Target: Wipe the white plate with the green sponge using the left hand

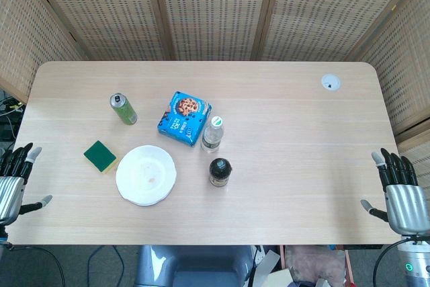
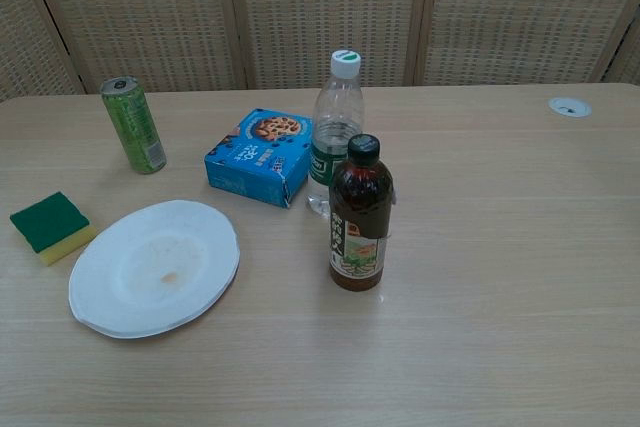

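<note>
Left hand waits, sponge lies to its right

Fingers spread and empty on the left hand (image 1: 15,178) at the table's near-left edge; the green-and-yellow rectangular sponge (image 1: 100,156) sits rightward and farther, just beside the round white plate (image 1: 146,175). Right hand (image 1: 401,195), also splayed, is well apart.

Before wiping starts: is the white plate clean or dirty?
Dirty. The white plate shows a small orange-brown smear near its middle in the chest view, and the head view shows faint marks there too.

Left hand (image 1: 12,178) off table's left edge, fingers spread. Bare wood between it and green sponge (image 1: 101,156); white plate (image 1: 146,175) just beside sponge. Green can (image 1: 123,109) stands behind; dark bottle (image 1: 220,172) right of plate.
</note>
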